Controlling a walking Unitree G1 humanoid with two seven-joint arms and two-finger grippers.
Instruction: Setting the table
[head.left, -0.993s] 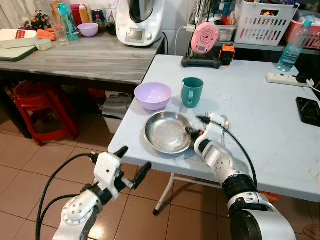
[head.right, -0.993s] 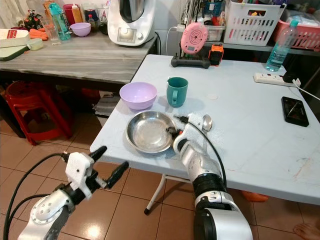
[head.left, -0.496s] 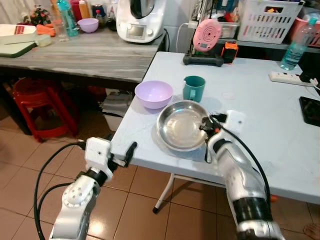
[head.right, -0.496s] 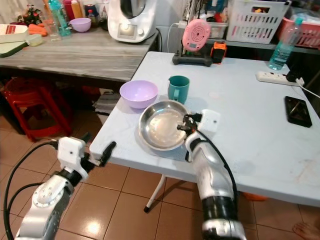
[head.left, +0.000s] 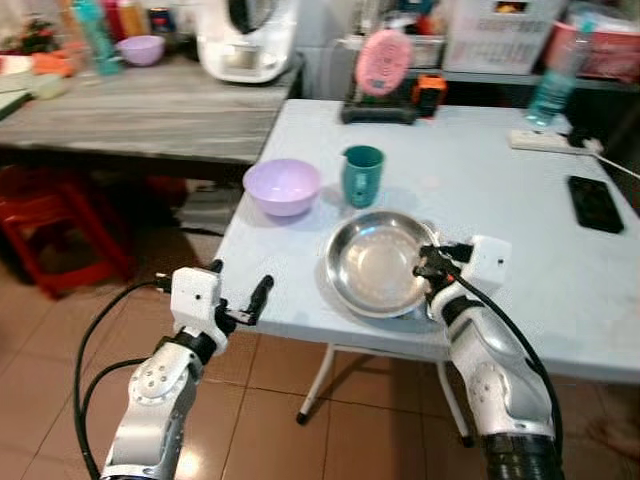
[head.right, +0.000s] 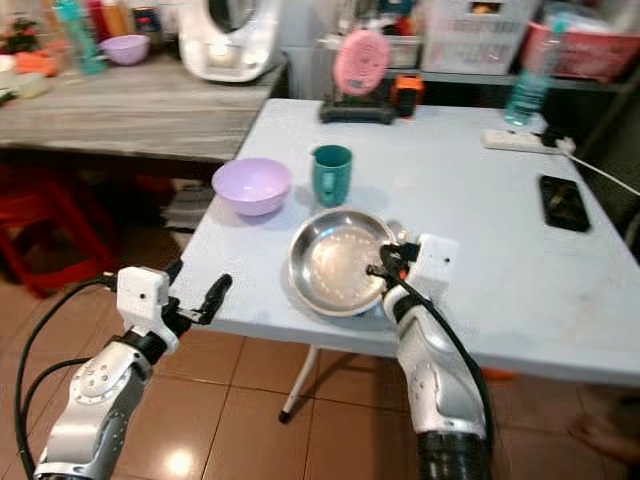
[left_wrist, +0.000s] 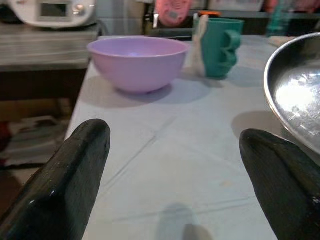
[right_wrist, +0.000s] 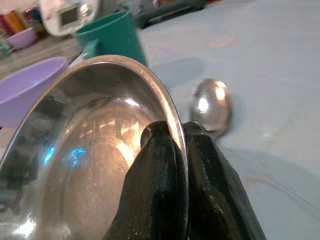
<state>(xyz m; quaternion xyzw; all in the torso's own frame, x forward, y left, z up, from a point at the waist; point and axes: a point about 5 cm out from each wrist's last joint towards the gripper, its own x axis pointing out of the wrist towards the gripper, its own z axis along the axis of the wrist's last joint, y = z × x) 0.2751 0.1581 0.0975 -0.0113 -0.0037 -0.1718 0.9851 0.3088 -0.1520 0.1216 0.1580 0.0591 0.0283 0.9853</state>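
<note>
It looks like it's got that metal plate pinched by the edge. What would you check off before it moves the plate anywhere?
1. Right gripper shut on the steel plate rim: ok.
2. Plate flat on the table: cannot tell; it looks tilted in the right wrist view.
3. Spoon apart from the plate: ok, lying just beside it.
4. Green mug and purple bowl apart from the plate: ok.
5. Left gripper out of the way: ok, open, at the table edge.
</note>
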